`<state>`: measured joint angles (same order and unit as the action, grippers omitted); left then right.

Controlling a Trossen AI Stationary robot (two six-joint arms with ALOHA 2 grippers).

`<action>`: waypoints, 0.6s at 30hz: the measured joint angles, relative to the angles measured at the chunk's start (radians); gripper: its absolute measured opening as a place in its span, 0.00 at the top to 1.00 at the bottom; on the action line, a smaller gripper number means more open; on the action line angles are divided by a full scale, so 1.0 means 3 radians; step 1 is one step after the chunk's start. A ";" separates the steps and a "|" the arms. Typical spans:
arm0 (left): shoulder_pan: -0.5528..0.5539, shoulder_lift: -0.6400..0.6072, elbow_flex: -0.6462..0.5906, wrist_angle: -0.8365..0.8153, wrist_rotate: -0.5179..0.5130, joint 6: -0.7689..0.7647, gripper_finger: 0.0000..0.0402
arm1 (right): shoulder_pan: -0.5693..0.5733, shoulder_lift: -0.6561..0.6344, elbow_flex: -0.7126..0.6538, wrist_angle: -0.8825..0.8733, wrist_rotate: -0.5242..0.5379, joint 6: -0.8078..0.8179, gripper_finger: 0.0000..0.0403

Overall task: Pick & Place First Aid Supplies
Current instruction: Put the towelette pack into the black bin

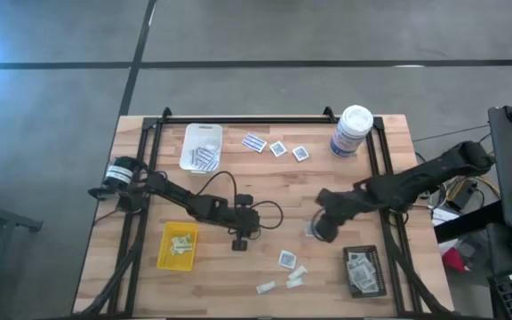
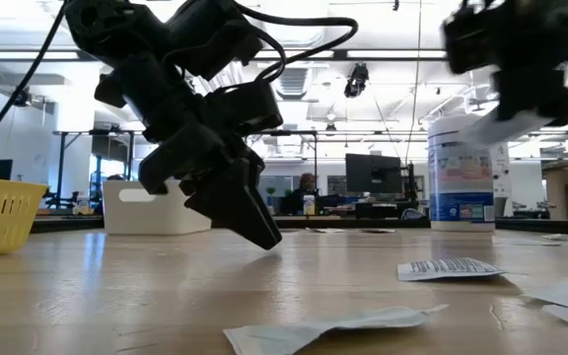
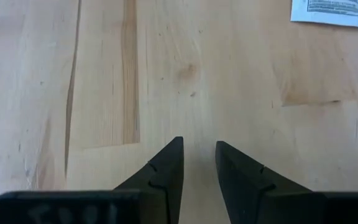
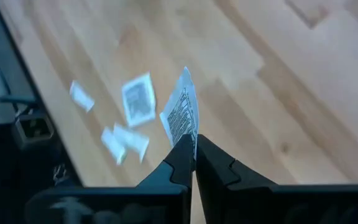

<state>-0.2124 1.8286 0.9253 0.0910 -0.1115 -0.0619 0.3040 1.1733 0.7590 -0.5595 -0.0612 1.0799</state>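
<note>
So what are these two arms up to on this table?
They are sorting small first-aid packets into trays. The right end effector is shut on a white packet, lifted above the table near the black tray. The left end effector hovers empty, slightly open, over bare wood. More loose packets lie nearby.

The canister (image 1: 352, 132) stands at the table's (image 1: 265, 187) far right, loose packets (image 1: 284, 271) near its front edge.
</note>
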 joint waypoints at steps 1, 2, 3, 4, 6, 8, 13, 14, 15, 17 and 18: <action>0.0000 0.0000 0.0000 0.0003 0.0004 -0.0002 0.75 | 0.0059 -0.0077 0.0001 -0.0100 0.0000 0.0057 0.98; 0.0000 0.0000 0.0000 0.0008 0.0006 -0.0004 0.75 | 0.0124 -0.0143 0.0000 -0.0202 0.0000 0.0108 0.98; 0.0000 0.0000 0.0000 0.0004 0.0006 -0.0006 0.75 | 0.0188 -0.0202 0.0000 -0.0269 0.0000 0.0160 0.98; 0.0000 0.0000 0.0000 0.0004 0.0008 -0.0008 0.75 | 0.0253 -0.0264 0.0000 -0.0327 -0.0002 0.0204 0.98; 0.0000 0.0000 0.0000 0.0006 0.0008 -0.0009 0.75 | 0.0386 -0.0362 0.0000 -0.0435 -0.0027 0.0275 0.98; 0.0000 -0.0001 0.0000 0.0000 0.0009 -0.0009 0.75 | 0.0508 -0.0439 0.0000 -0.0434 -0.0122 0.0341 0.98; 0.0000 -0.0001 0.0000 -0.0008 0.0012 -0.0009 0.75 | 0.0813 -0.0558 0.0000 -0.0516 -0.0265 0.0731 0.98; 0.0000 -0.0001 0.0000 -0.0009 0.0015 -0.0009 0.75 | 0.0879 -0.0572 0.0000 -0.0534 -0.0273 0.0863 0.98; 0.0000 -0.0001 0.0000 -0.0010 0.0019 -0.0013 0.75 | 0.0949 -0.0581 0.0000 -0.0558 -0.0286 0.0989 0.98; 0.0000 -0.0001 0.0001 -0.0009 0.0032 -0.0027 0.75 | 0.1097 -0.0586 0.0000 -0.0630 -0.0324 0.1258 0.98; 0.0000 -0.0001 0.0001 -0.0010 0.0043 -0.0038 0.75 | 0.1184 -0.0585 0.0000 -0.0648 -0.0326 0.1389 0.98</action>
<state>-0.2123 1.8282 0.9257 0.0881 -0.0988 -0.0734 0.6592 0.9978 0.7589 -0.7541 -0.1589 1.4966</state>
